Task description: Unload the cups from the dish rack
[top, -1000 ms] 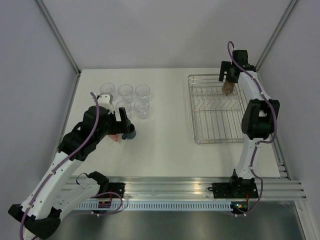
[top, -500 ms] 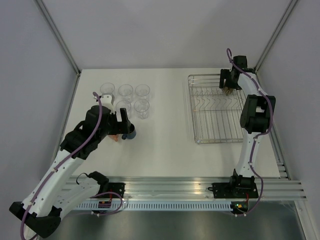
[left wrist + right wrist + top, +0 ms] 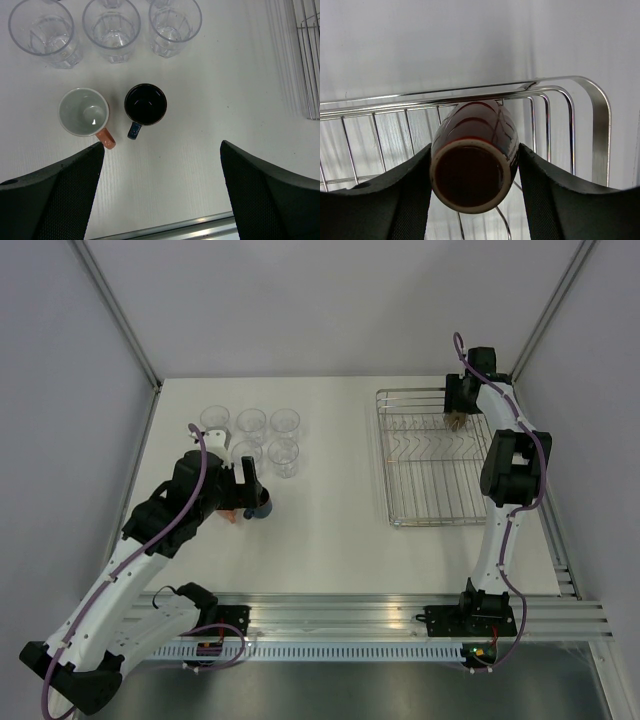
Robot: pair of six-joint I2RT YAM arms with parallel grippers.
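1. Since only the brown mug (image 3: 472, 172) lies in the dish rack (image 3: 432, 523) — at its far right corner, against the far rim — the step in hand looks like the grasp of the last cup: the right gripper (image 3: 474, 192) has its jaws pinching the mug's sides.
2. Next, I judge, comes a release of the mug at the rack, not a carry to the desk (image 3: 330, 540) beside the salmon mug (image 3: 84, 112), dark blue mug (image 3: 145, 104) and glass tumblers (image 3: 111, 25). The left gripper (image 3: 161, 165) hangs over them, jaws spread, holding nothing.
3. Long axis: along the fingers, toward the far rim. A pale-ringed round end faces back toward the wrist — mouth or foot, I cannot tell.
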